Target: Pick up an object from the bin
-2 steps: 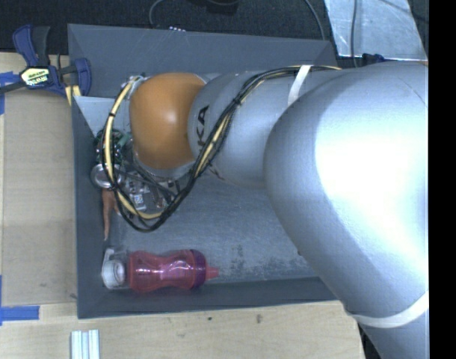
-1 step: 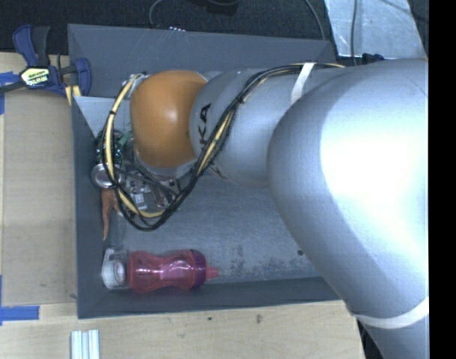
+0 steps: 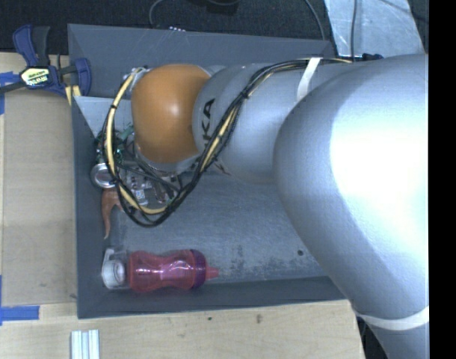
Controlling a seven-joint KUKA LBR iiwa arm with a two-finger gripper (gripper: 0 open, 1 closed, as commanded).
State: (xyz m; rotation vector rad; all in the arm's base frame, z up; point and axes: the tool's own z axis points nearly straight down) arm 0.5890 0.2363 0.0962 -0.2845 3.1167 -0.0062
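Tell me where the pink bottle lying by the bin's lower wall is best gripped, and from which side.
Take the pink bottle probably at its narrowed middle, coming straight down from above and closing across its width. It lies on its side, lengthwise along the bin's lower wall, so likely only its width can be spanned.

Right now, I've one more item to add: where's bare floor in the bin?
Bare floor lies between the pink bottle by the near wall and the arm. The left end is crowded: a brown piece and a small silver thing beside the orange wrist cover.
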